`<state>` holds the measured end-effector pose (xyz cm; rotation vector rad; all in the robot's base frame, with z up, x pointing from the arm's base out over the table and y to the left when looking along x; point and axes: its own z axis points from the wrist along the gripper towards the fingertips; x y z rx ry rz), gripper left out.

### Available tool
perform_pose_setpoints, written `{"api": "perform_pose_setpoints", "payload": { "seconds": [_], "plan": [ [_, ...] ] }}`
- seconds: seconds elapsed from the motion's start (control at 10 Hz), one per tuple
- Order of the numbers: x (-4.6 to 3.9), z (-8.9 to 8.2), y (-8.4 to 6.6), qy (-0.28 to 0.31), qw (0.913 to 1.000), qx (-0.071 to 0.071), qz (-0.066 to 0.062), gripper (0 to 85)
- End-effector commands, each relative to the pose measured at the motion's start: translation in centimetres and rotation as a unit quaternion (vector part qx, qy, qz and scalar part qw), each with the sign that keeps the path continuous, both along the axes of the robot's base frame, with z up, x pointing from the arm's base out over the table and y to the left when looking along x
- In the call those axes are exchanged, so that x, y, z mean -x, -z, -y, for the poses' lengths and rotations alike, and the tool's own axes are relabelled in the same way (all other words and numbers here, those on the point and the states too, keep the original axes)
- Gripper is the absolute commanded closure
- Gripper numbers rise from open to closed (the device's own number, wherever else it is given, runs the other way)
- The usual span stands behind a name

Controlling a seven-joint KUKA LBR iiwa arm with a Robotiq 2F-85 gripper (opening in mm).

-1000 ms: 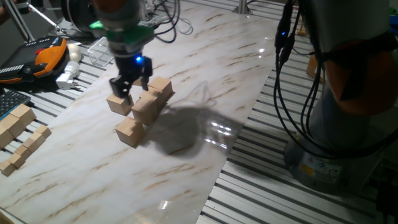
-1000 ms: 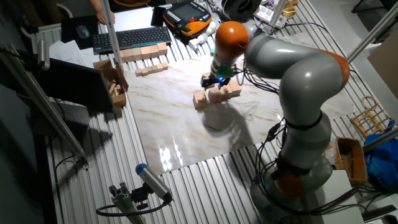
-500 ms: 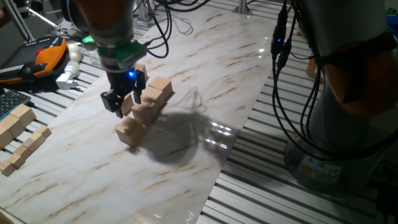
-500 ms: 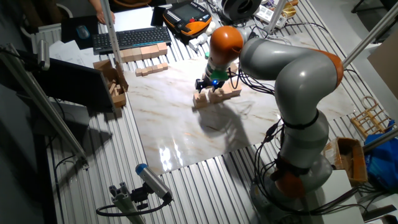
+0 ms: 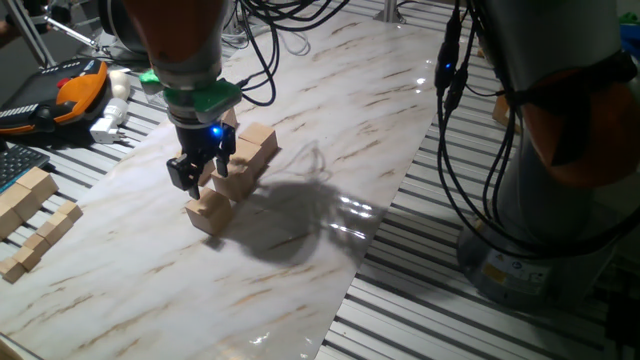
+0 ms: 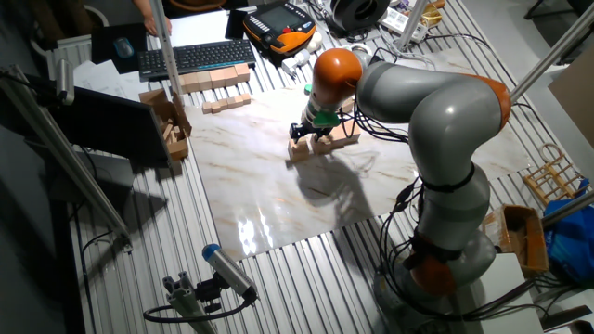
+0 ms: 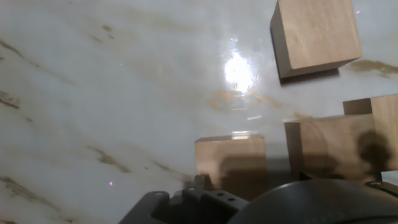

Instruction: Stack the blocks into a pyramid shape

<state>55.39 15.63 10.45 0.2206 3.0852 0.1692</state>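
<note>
Several blocks [image 5: 243,160] beneath end effector [image 5: 199,172], grip state unclear; keyboard [image 6: 190,58] well apart.

Blocks [image 5: 238,165]: plain tan wooden cubes clustered on the marble board. Front cube [image 5: 207,211] sits flat; the others [image 6: 325,144] line up behind it, partly hidden.
</note>
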Motion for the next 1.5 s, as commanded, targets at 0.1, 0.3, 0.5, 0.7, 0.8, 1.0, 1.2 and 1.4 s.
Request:
{"api": "perform_pose_setpoints", "payload": {
  "seconds": [0.1,0.3,0.5,0.7,0.8,1.0,1.2,1.4],
  "plan": [
    [0.04,-0.02,-0.05,-0.005,1.0,-0.001,-0.003,17.0],
    [0.11,-0.05,0.04,-0.011,0.9999,-0.003,-0.006,17.0],
    [0.11,-0.04,0.06,-0.014,0.9999,0.001,0.0,17.0],
    [0.12,-0.04,0.04,-0.017,0.9998,0.007,0.002,17.0],
    [0.12,-0.04,0.04,-0.016,0.9998,0.012,0.003,17.0],
    [0.12,-0.04,0.04,-0.019,0.9995,0.021,-0.013,17.0],
    [0.12,-0.04,0.04,-0.038,0.999,0.015,-0.018,17.0],
    [0.09,-0.05,0.08,-0.047,0.9988,0.007,-0.014,17.0]
  ]
}}
